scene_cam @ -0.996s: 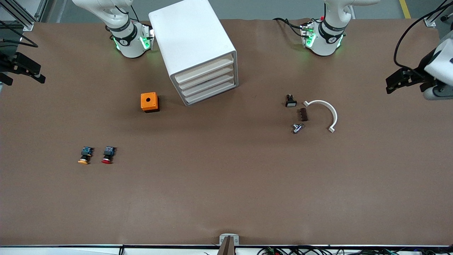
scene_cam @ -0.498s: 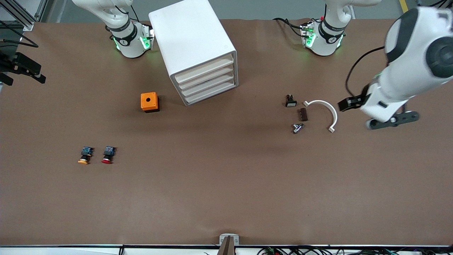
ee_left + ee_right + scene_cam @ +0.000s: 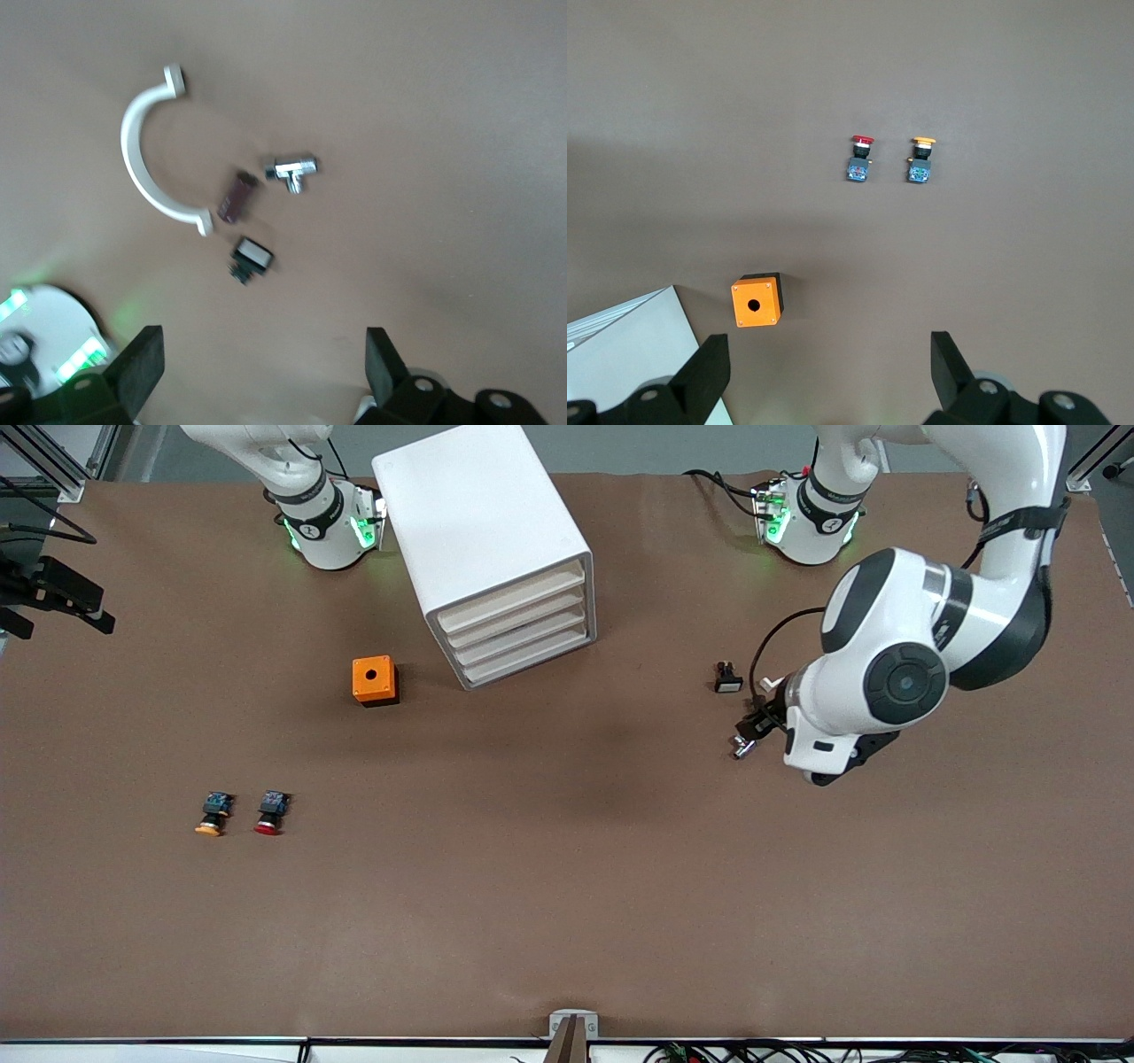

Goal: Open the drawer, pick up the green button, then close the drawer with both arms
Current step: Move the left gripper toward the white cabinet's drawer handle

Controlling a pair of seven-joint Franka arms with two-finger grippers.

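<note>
A white plastic cabinet of 4 shut drawers (image 3: 496, 558) stands between the arms' bases. The left gripper (image 3: 257, 372), fingers spread wide and empty, hangs above a cluster of parts — a curved white plastic clamp (image 3: 146, 159), a small brown block (image 3: 236, 196), a chrome fitting (image 3: 292, 170) — likely in transit toward the cabinet. The right gripper (image 3: 824, 372), also agape and empty, hovers over an orange box (image 3: 756, 301), waiting. No green-capped button shows — presumably inside a drawer.

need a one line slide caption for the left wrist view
Open left gripper hovers over the brown table, above a white curved clip, a brown block, a metal fitting and a small black switch.
</note>
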